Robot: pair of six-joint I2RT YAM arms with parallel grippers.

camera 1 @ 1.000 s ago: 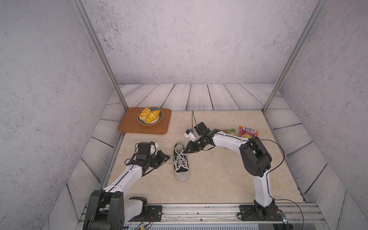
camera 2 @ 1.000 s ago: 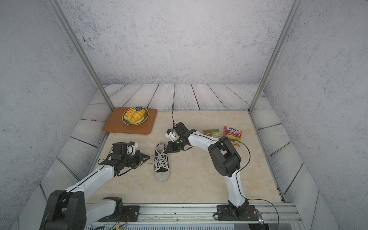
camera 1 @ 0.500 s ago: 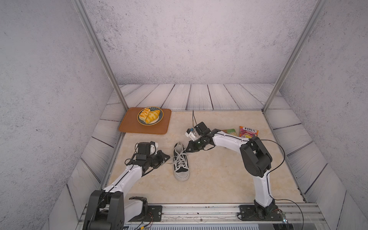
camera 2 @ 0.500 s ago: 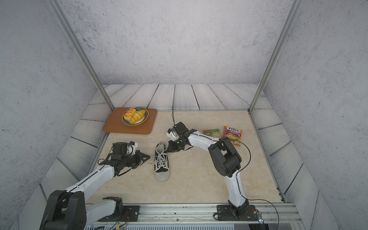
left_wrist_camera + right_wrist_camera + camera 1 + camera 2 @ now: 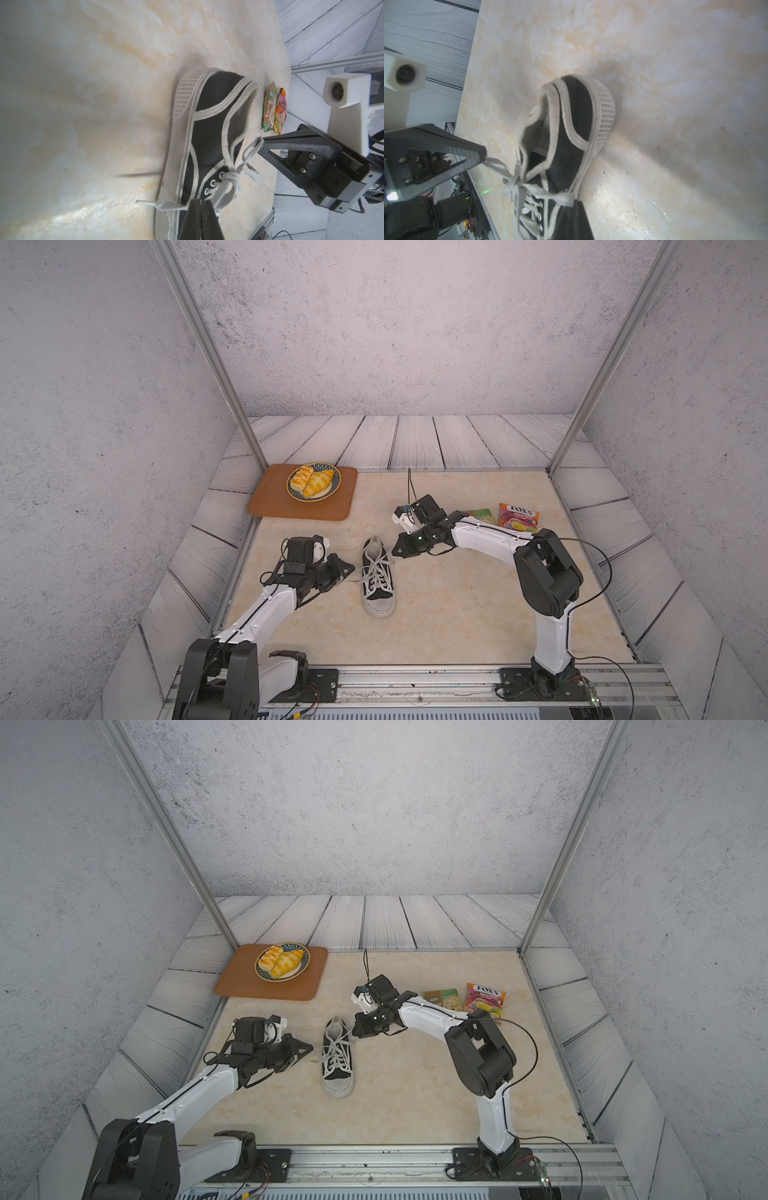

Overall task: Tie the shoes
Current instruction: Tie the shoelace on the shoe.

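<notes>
A black canvas shoe [image 5: 379,594] [image 5: 338,1073] with a white sole lies on the marble-look table, toe toward the front rail. Its white laces [image 5: 230,176] are crossed in a knot over the top eyelets. My left gripper [image 5: 351,570] [image 5: 200,204] sits low at the shoe's left side, shut on one lace strand. From the shoe's right, near the heel opening, my right gripper [image 5: 394,551] [image 5: 576,202] is shut on the other lace strand. Both strands run nearly straight from the knot to the fingertips.
A brown tray [image 5: 270,502] holding a plate of pastries [image 5: 311,483] sits at the back left. Two snack packets [image 5: 519,516] lie at the back right beside the right arm. Metal frame posts and plank walls bound the table.
The right gripper's jaws have closed onto the lace strand at the shoe's right. The left gripper stays shut on its strand, and the right arm has shifted slightly away from the shoe.
</notes>
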